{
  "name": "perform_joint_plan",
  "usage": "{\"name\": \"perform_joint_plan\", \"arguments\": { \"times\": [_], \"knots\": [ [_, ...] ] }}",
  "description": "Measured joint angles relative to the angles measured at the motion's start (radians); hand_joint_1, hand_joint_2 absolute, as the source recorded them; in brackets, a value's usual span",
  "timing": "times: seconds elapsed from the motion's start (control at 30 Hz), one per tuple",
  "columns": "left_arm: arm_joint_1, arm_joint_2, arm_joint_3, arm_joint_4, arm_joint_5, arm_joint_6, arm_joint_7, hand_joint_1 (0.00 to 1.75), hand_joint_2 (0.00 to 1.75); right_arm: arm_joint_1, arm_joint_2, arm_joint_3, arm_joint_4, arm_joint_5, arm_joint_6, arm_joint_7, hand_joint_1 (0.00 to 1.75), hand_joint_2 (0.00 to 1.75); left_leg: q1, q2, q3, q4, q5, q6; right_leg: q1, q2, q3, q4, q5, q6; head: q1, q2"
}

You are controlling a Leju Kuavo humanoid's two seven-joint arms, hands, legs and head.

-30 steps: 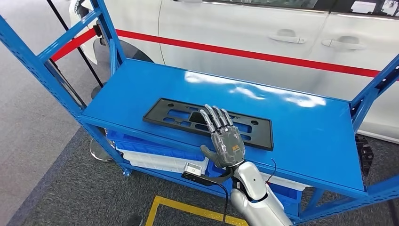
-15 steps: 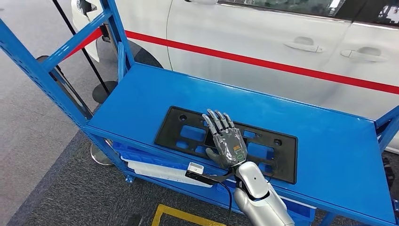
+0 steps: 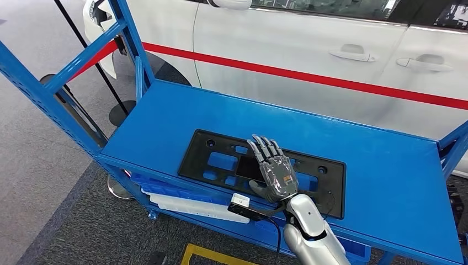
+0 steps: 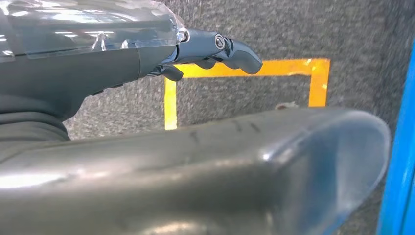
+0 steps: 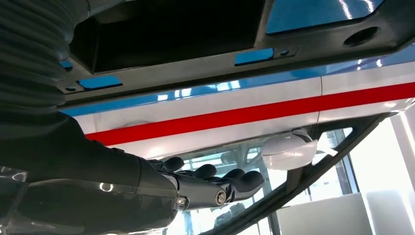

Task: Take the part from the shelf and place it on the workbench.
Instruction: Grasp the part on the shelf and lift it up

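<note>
Right hand (image 3: 274, 175) flat and empty over black part (image 3: 221, 161) on blue shelf (image 3: 165, 118), perhaps touching

We note a blue metal shelf unit (image 3: 165, 118) with a glossy top deck that reflects overhead light in pale patches. Its perforated blue uprights (image 3: 49, 88) and a diagonal brace stand at the left; a further blue post (image 3: 452, 146) stands at the right edge. On the lower tier we see a white tray (image 3: 193, 205) beside blue bins. Behind the shelf stands a white car (image 3: 309, 44) with a red barrier belt in front of its doors and two door handles. The floor is grey carpet (image 3: 33, 182), with yellow tape (image 3: 221, 255) marking a box near the shelf's front.
</note>
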State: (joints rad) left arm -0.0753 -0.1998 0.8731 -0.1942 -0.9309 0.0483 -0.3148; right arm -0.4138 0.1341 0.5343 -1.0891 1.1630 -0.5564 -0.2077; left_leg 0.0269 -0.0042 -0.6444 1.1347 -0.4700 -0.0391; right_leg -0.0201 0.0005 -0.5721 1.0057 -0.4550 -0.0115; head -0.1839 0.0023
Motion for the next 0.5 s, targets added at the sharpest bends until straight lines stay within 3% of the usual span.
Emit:
{"name": "perform_joint_plan", "arguments": {
  "times": [0.07, 0.17, 0.23, 0.27, 0.37, 0.4, 0.43, 0.5],
  "knots": [
    [-0.002, 0.002, 0.002, 0.0, 0.001, 0.0, -0.001, 0.0, 0.0, 0.003, -0.004, -0.007, -0.013, -0.02, 0.001, -0.013, 0.0, 1.75, 0.0, -0.002, 0.042, -0.09, 0.028, 0.006, 0.001, 0.003, -0.004, 0.012, -0.007, 0.014, 0.0, 0.0],
    [-0.001, 0.003, 0.01, 0.0, 0.0, 0.001, -0.001, 0.0, 0.0, 0.013, -0.008, -0.022, -0.044, -0.077, 0.003, -0.041, 0.0, 1.75, -0.004, -0.006, 0.045, -0.101, 0.027, 0.034, 0.002, 0.004, -0.007, 0.015, -0.008, 0.03, 0.0, 0.0],
    [0.0, 0.004, 0.015, 0.0, 0.0, 0.001, 0.0, 0.0, 0.0, 0.019, -0.011, -0.032, -0.073, -0.121, 0.007, -0.06, 0.0, 1.75, -0.005, -0.005, 0.045, -0.104, 0.03, 0.049, -0.002, 0.003, -0.017, 0.041, -0.029, 0.037, 0.0, 0.0],
    [-0.001, 0.004, 0.016, 0.0, 0.0, 0.002, 0.001, 0.0, 0.0, 0.021, -0.013, -0.037, -0.088, -0.14, 0.009, -0.068, 0.0, 1.75, -0.005, -0.005, 0.045, -0.106, 0.031, 0.056, -0.003, 0.002, -0.036, 0.083, -0.055, 0.04, 0.0, 0.0],
    [-0.001, 0.004, 0.019, 0.0, 0.0, 0.004, 0.001, 0.0, 0.0, 0.032, -0.021, -0.047, -0.12, -0.17, 0.015, -0.081, 0.0, 1.75, -0.012, -0.004, 0.044, -0.105, 0.03, 0.065, -0.001, 0.001, -0.129, 0.274, -0.137, 0.04, 0.0, 0.0],
    [0.0, 0.005, 0.02, 0.0, 0.0, 0.004, 0.002, 0.0, 0.0, 0.037, -0.024, -0.048, -0.127, -0.173, 0.016, -0.082, 0.0, 1.75, -0.015, -0.004, 0.044, -0.105, 0.03, 0.066, 0.0, 0.001, -0.145, 0.302, -0.137, 0.037, 0.0, 0.0],
    [0.0, 0.005, 0.021, 0.0, 0.0, 0.004, 0.002, 0.0, 0.0, 0.041, -0.026, -0.049, -0.133, -0.175, 0.017, -0.083, 0.0, 1.75, -0.019, -0.005, 0.044, -0.105, 0.03, 0.066, 0.002, 0.001, -0.142, 0.29, -0.119, 0.032, 0.0, 0.0],
    [0.0, 0.005, 0.022, 0.0, -0.001, 0.004, 0.003, 0.0, 0.0, 0.045, -0.028, -0.05, -0.148, -0.183, 0.018, -0.086, 0.0, 1.75, -0.024, -0.006, 0.046, -0.105, 0.03, 0.067, 0.01, 0.002, -0.086, 0.168, -0.05, 0.014, 0.0, 0.0]
  ]
}}
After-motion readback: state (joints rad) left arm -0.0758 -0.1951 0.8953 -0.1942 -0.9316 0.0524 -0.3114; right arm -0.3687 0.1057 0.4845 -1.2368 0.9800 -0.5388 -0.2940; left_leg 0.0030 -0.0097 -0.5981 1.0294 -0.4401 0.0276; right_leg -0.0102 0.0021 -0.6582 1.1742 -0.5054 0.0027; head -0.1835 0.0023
